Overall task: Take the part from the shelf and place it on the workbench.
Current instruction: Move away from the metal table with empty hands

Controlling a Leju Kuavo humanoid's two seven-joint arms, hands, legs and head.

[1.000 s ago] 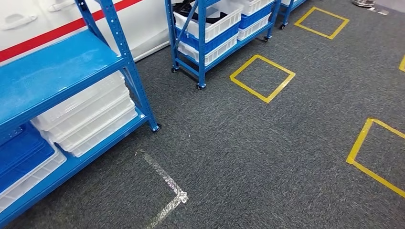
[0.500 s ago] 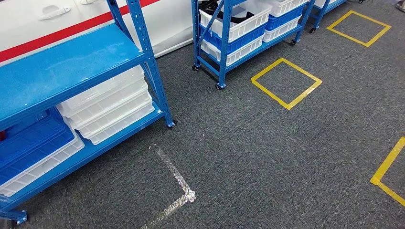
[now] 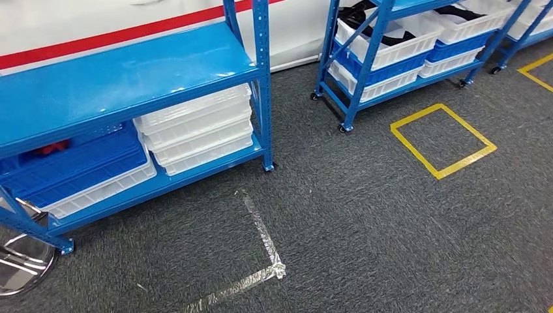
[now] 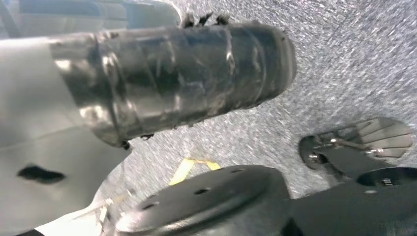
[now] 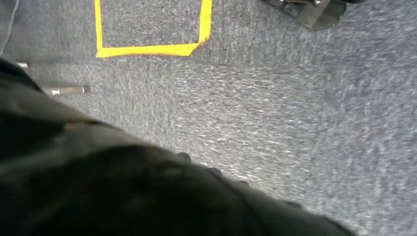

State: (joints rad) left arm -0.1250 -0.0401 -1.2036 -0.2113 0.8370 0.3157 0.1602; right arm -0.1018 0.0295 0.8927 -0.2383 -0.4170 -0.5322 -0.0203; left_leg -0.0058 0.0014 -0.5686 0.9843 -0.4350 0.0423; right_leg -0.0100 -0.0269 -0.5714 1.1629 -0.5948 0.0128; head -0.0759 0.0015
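A blue shelf (image 3: 130,78) stands at the left of the head view. Its top board is bare. On its lower board lie stacked white trays (image 3: 195,130) and blue trays (image 3: 72,166), with something small and red (image 3: 49,149) behind the blue ones. A second blue rack (image 3: 391,59) further right holds white bins with dark parts (image 3: 385,34) in them. In the left wrist view my left hand (image 4: 162,78) appears as a grey cover and a dark taped finger over the carpet, with nothing seen in it.
Grey carpet covers the floor, with a silver tape corner (image 3: 264,251) in front of the shelf and a yellow tape square (image 3: 443,140) to the right. A shiny metal stand base (image 3: 19,261) sits by the shelf's left foot. Another yellow square (image 5: 150,29) lies on the carpet in the right wrist view.
The whole head picture has slid to the right, so the camera has turned left. The near shelf now sits more in the middle, and the metal stand base has come into sight.
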